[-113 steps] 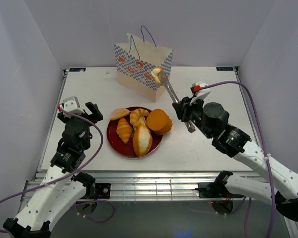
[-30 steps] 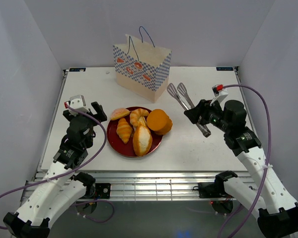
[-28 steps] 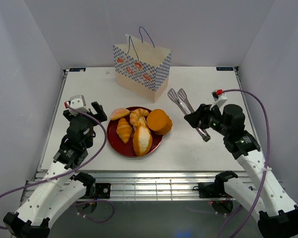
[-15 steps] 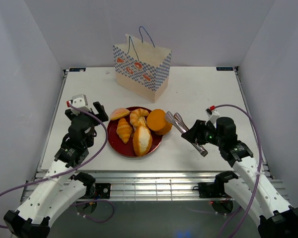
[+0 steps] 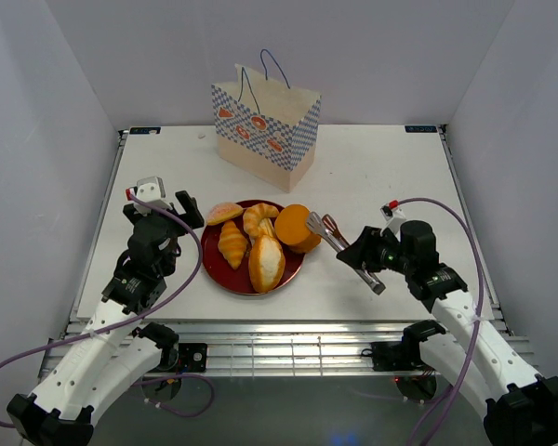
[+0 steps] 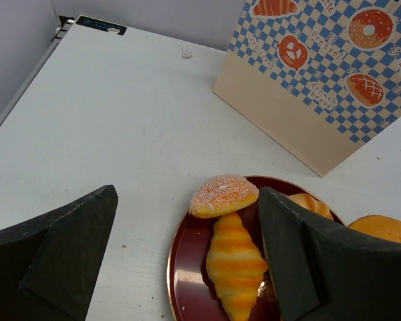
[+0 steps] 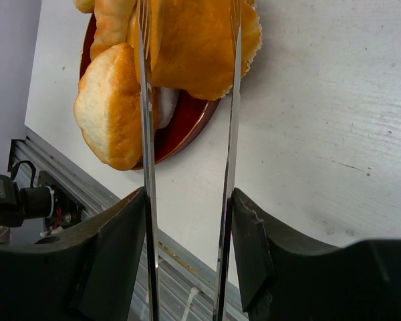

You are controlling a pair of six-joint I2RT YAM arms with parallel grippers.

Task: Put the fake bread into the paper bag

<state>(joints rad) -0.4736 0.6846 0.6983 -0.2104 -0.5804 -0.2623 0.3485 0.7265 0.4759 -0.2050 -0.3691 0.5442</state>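
With the right hand (image 5: 360, 259) clamped on the tongs (image 7: 146, 134), whose spread blades reach over the orange bun (image 5: 296, 228) on the red plate's (image 5: 216, 264) right side, close them squarely across its middle before lifting toward the far paper bag (image 5: 260, 130).

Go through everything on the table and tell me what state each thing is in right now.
paper bag: upright, top open.
red plate: loaded with fake bread.
orange bun: on the plate's right edge, by the tongs' tips.
tongs: arms apart, over the bun's right side.
right pincer: shut on the tongs.
left pincer: open, empty.
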